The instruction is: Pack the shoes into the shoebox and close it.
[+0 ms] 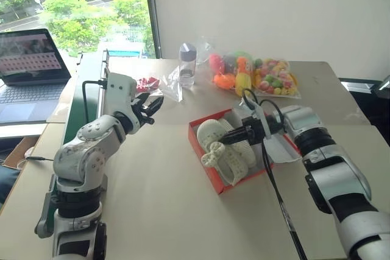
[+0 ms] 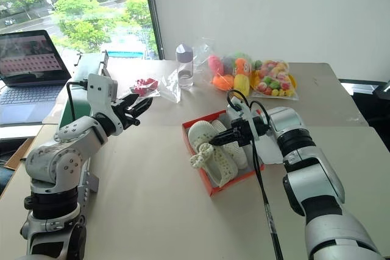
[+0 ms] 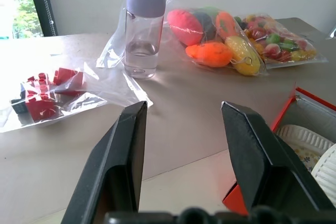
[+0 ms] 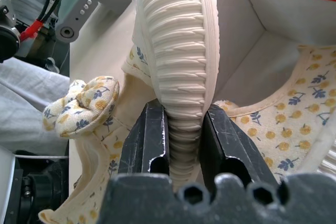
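Shoe [image 4: 178,51] sits clamped in right hand [image 1: 234,139] over shoebox [image 1: 204,162]; left hand [image 1: 149,109] apart.

Left arm raised, elbow bent, left tool [image 1: 148,109] held level, pointing forward and to the right, fingers [image 3: 123,156] parted with nothing between them. Right arm reaching inward, right tool [image 1: 230,139] angled downward, fingers [image 4: 149,140] clamped.
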You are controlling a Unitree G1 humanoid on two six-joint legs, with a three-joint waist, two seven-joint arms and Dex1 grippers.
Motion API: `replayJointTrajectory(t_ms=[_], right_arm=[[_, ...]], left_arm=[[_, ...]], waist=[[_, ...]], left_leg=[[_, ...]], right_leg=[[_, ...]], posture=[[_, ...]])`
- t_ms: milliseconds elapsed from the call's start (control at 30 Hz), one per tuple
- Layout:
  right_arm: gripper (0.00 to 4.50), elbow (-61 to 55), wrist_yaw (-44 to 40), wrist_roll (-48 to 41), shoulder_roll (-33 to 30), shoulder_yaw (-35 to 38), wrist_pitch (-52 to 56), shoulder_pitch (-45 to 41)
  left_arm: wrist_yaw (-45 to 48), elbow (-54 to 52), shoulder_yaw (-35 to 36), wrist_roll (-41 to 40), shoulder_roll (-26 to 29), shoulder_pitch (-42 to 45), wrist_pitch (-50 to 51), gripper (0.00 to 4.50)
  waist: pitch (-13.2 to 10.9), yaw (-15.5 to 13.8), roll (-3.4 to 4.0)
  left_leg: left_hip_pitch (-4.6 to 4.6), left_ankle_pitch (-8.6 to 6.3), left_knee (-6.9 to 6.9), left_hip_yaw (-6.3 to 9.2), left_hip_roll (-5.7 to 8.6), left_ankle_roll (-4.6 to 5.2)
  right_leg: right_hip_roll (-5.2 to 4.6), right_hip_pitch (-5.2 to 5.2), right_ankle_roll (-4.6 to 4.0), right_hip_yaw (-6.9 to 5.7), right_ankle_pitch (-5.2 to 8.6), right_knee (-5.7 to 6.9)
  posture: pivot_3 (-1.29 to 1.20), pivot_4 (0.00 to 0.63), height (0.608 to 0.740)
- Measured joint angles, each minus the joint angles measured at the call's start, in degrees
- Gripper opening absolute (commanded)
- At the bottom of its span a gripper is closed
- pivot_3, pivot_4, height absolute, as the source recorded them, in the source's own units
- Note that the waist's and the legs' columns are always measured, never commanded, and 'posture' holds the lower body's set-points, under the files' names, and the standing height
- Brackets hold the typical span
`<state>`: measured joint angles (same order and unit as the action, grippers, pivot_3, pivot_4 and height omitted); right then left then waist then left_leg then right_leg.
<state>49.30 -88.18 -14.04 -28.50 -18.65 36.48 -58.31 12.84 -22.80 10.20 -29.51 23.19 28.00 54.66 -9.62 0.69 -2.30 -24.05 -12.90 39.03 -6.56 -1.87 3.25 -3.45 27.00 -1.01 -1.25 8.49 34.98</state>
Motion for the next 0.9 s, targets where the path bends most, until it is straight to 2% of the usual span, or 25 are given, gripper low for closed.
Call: replayJointTrajectory(t_ms=[100,267,333,367,567,733,900], right_arm=[[0.44,0.3,1.0,0.3,0.3,1.5,-0.1,0.4],[0.44,-3.7,9.1,4.6,0.6,0.9,-2.8,3.9],[0.44,-9.6,13.5,7.9,0.5,-1.0,-3.9,6.1],[0.44,-12.9,15.5,9.3,0.5,-1.6,-4.0,7.6],[0.44,-29.6,24.8,17.2,-2.0,-6.0,-3.7,14.4],[0.44,-39.8,27.7,24.0,-4.4,-11.2,-3.5,16.5],[0.44,-44.2,29.6,30.8,-6.3,-15.9,-3.8,16.4]], left_arm=[[-0.3,-1.1,0.0,0.0,0.0,-0.5,0.6,2.39],[-0.6,-1.2,0.0,0.0,0.0,-0.9,0.8,2.39],[-0.7,-1.3,-0.1,0.0,0.0,-0.9,0.9,2.39],[-0.8,-1.3,-0.2,0.0,0.0,-0.9,0.9,2.39],[-0.9,-1.5,-0.3,0.1,0.0,-0.9,0.9,2.39],[-0.9,-1.4,-0.4,0.1,-0.1,-0.8,0.9,2.39],[-1.0,-1.5,-1.0,0.2,-0.7,-0.8,0.8,2.39]], waist=[[0.0,-0.1,0.0],[0.0,-0.3,0.0],[0.0,-0.2,-0.05],[0.1,-0.3,-0.12],[0.3,-1.0,-0.14],[0.5,-1.3,-0.15],[0.6,-1.7,-0.18]], left_leg=[[0.0,0.0,0.01,0.0,0.01,0.0],[0.1,0.02,0.02,-0.01,0.01,-0.03],[0.58,-0.01,0.0,0.02,-0.01,-0.05],[0.86,-0.18,-0.01,0.02,-0.02,-0.33],[0.97,-0.2,0.01,-0.05,0.03,-0.61],[0.94,-0.2,-0.05,-0.05,0.02,-0.61],[0.94,-0.19,-0.01,-0.04,0.08,-0.59]], right_leg=[[-0.02,-0.01,0.0,0.0,0.0,0.0],[-0.05,-0.1,0.0,-0.01,0.0,0.02],[-0.05,-0.59,0.06,-0.05,0.04,-0.05],[-0.07,-0.83,0.36,-0.07,0.26,-0.08],[-0.14,-0.87,0.08,0.02,0.38,-0.01],[-0.13,-0.84,0.06,0.01,0.4,-0.05],[-0.22,-0.88,0.06,-0.02,0.4,-0.07]], posture=[[0.0,0.15,0.74],[0.0,0.15,0.74],[0.0,0.15,0.74],[0.0,0.15,0.74],[0.0,0.15,0.74],[0.0,0.15,0.74],[0.0,0.15,0.74]])
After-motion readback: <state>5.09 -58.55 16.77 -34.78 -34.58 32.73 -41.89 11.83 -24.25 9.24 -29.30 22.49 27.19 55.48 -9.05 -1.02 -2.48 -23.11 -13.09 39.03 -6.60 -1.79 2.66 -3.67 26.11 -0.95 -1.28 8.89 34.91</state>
